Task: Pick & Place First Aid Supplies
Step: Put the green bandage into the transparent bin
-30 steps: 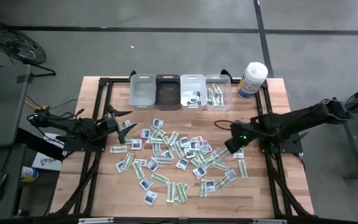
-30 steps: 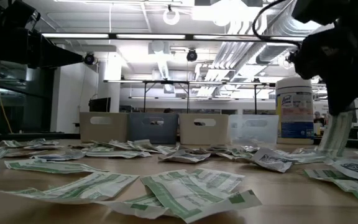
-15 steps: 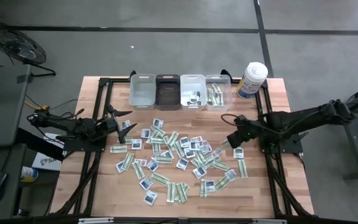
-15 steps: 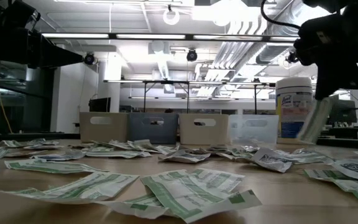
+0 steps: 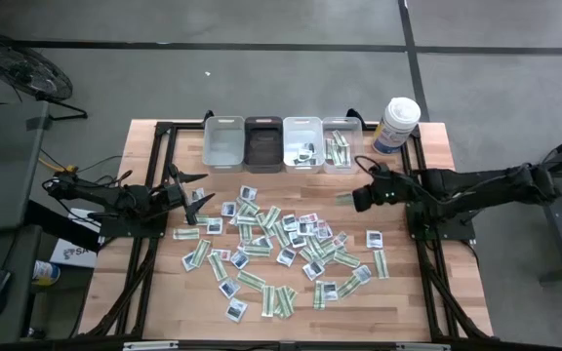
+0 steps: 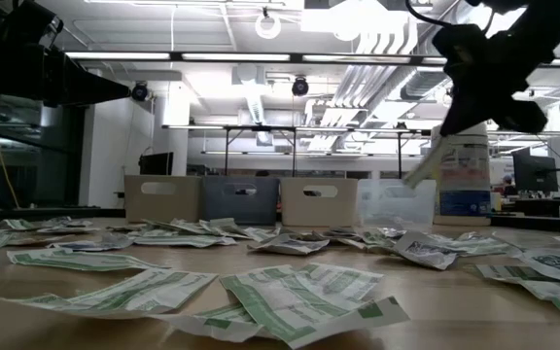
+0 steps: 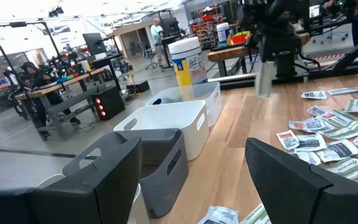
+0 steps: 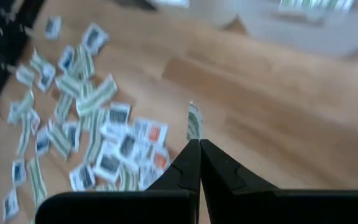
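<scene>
The first aid supplies [image 5: 281, 244] are small flat packets scattered over the middle of the wooden table, some narrow green-and-white strips, some squarish and white. My right gripper [image 5: 356, 199] hangs over bare wood between the heap and the bins, shut on one green-and-white strip packet [image 5: 343, 198]. That packet also shows in the low view [image 6: 423, 170] and in the right wrist view [image 8: 194, 121]. My left gripper [image 5: 198, 195] waits at the table's left, open, with nothing between its fingers [image 7: 291, 180]. My right gripper pinches one end of the strip packet [image 8: 195, 134] between its two fingertips. The fingers slant downward from the table's right side. The packet sticks out past the fingertips, tilted, and is lifted clear of the table.
Four small bins line the far edge: a white one [image 5: 223, 142], a dark one [image 5: 263, 142], a white one [image 5: 302, 144] with a few packets, and a clear one [image 5: 341, 144] with green strips. A white canister [image 5: 396, 125] stands to their right.
My right gripper has risen and gone toward the table's far edge and the bins, tipping up from a steep downward point to a slant. The strip packet went with it, from hanging just above the table to held high and tilted.
</scene>
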{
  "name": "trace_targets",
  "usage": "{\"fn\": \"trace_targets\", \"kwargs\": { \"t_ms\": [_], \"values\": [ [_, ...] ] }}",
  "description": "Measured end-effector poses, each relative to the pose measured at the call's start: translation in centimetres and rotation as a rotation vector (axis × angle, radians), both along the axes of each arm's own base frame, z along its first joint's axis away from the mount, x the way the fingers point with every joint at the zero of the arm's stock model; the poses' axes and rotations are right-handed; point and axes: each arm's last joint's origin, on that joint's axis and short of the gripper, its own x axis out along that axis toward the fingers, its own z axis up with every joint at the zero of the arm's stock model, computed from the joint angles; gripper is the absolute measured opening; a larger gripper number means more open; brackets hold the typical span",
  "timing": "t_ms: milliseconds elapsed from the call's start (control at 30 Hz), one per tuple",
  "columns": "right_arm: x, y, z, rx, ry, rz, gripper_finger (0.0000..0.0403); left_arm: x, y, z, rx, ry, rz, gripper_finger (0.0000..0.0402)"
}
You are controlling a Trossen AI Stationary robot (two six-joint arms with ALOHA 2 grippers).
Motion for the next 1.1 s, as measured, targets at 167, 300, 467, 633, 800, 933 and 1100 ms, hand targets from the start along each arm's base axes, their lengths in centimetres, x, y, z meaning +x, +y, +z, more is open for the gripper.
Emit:
{"fn": "trace_targets", "kwargs": {
  "t_ms": [167,300,467,633,800,933,1100],
  "values": [
    [0.2,-1.4,0.5,-0.074,-0.044,-0.075,0.0,0.0,0.0,0.0,0.0,0.0,0.0,0.028],
    [0.3,-2.6,0.8,-0.136,-0.067,-0.15,0.0,0.0,0.0,0.0,0.0,0.0,0.0,0.028],
    [0.0,-4.3,1.1,-0.204,-0.07,-0.248,0.0,0.0,0.0,0.0,0.0,-0.001,0.0,0.028],
    [-0.1,-5.8,1.1,-0.259,-0.057,-0.351,0.0,0.0,0.0,0.0,0.0,0.0,0.0,0.028],
    [0.5,-7.6,0.4,-0.277,-0.033,-0.447,0.0,0.0,0.0,0.0,0.0,0.0,0.0,0.028],
    [1.6,-9.2,-0.4,-0.285,-0.052,-0.505,0.0,0.0,0.0,0.0,0.0,0.0,0.0,0.028],
    [2.7,-11.1,-1.9,-0.249,-0.068,-0.593,0.0,0.0,0.0,0.0,0.0,0.0,0.001,0.028]
  ]
}}
